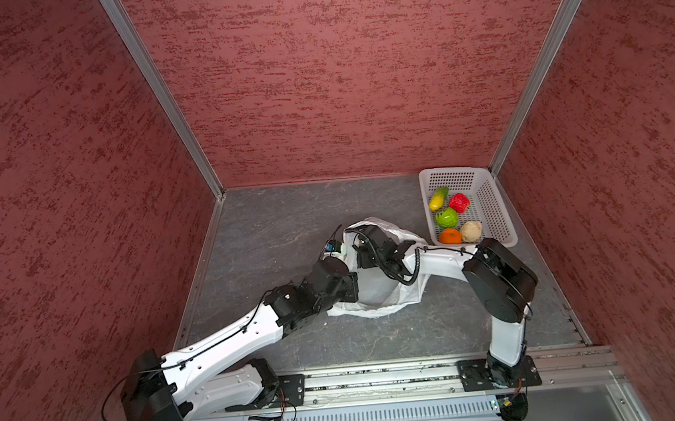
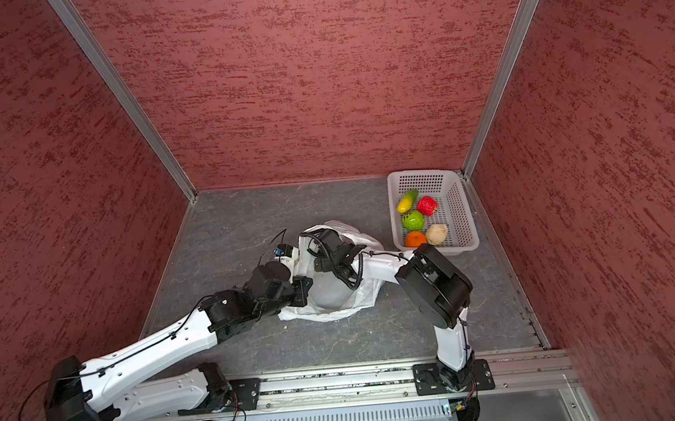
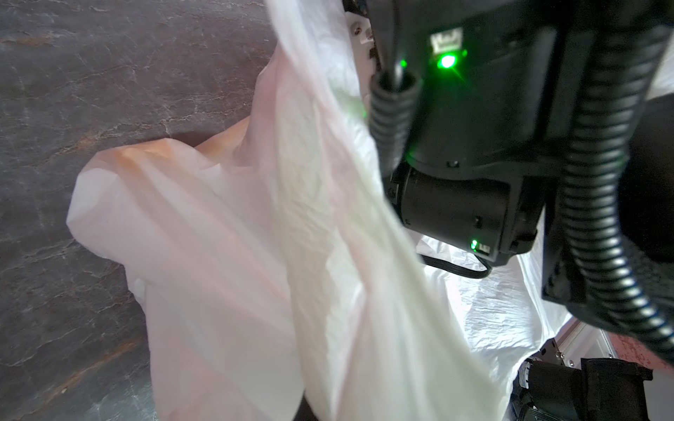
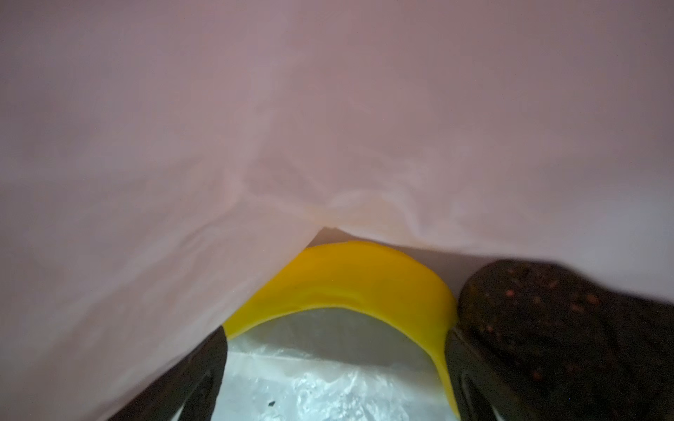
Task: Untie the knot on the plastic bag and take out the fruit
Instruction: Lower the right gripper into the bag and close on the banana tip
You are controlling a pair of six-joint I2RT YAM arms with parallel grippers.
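Note:
The white plastic bag [image 1: 377, 299] [image 2: 331, 299] lies mid-table with its mouth gaping. My left gripper [image 1: 350, 288] [image 2: 302, 291] is shut on the bag's near-left rim and holds the plastic [image 3: 219, 237] up; its jaws are hidden behind that film. The right arm reaches into the bag, where my right gripper [image 4: 335, 368] stands open. A yellow banana [image 4: 346, 277] arcs across its two fingertips, and a small dark fruit [image 4: 565, 328] lies beside one finger. The bag's film [image 4: 255, 127] sags just above them. No knot shows.
A white perforated basket [image 1: 494, 206] [image 2: 458, 205] stands at the back right. It holds a yellow-green oblong [image 1: 438, 198], a red berry [image 1: 459, 202], a green apple [image 1: 447, 217], an orange [image 1: 450, 236] and a beige round fruit [image 1: 471, 231]. Red walls enclose three sides.

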